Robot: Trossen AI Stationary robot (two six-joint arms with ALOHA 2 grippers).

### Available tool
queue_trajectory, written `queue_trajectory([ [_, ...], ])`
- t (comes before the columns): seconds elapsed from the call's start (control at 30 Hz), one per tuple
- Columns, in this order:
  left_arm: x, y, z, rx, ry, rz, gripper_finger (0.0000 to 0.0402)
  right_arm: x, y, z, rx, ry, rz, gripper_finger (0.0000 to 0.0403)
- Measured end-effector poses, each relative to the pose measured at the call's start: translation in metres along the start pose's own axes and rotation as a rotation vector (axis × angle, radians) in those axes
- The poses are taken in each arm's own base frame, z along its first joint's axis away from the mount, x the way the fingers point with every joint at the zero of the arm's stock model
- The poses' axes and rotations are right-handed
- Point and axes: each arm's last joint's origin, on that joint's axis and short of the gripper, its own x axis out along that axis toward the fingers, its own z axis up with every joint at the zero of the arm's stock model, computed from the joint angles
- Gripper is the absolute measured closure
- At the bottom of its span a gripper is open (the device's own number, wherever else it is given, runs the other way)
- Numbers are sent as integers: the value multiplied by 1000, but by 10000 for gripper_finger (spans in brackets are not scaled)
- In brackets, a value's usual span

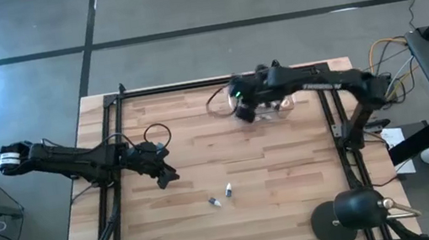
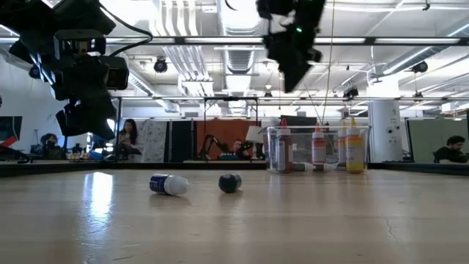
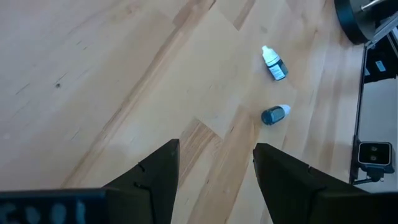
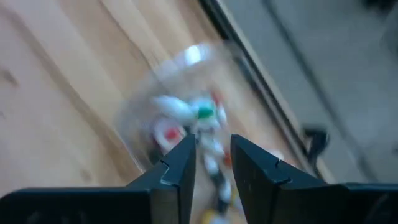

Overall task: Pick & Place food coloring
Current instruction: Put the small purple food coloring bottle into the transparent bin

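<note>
Right now I have my right gripper (image 1: 244, 112) up off the table at about one o'clock from the middle of the board, above the left part of the clear plastic box (image 1: 274, 109). Through its wrist camera the fingers (image 4: 177, 168) stand a narrow gap apart with nothing between them, so it is released and empty. Beyond them that view is smeared, but I can make out the box (image 4: 180, 118) with white, green and red caps inside. From table height the box (image 2: 316, 149) holds several food coloring bottles (image 2: 355, 150) standing upright, yellow, red and darker ones, and the right gripper (image 2: 293, 55) hangs well above it.

My left gripper (image 1: 165, 176) sits over the board at about nine o'clock from the centre, also raised. Its fingers (image 3: 152, 180) are partly open and hold nothing.

Two loose bottles lie on their sides on the wood at about six o'clock from the centre, near each other but apart: a white-capped bottle (image 1: 228, 190) and a dark blue bottle (image 1: 214, 202). The left wrist camera looks down on both, the white-capped bottle (image 3: 274, 63) and the dark blue bottle (image 3: 274, 114), ahead of the open fingers.
</note>
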Motion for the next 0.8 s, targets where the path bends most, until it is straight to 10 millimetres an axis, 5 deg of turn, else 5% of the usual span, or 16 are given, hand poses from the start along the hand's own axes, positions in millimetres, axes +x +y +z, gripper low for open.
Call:
queue_trajectory([
  [0.2,0,-1,1,-9,-15,-11,223,15,-35,-26,150,184,151,308],
  [0.33,0,-3,4,-1,-50,-26,223,2,-40,-31,144,140,136,286],
  [0.6,8,-15,25,125,-297,-71,223,-22,-28,-52,76,100,199,262],
  [0.8,39,-21,29,444,-199,-88,223,-24,6,-86,-24,194,353,260],
])
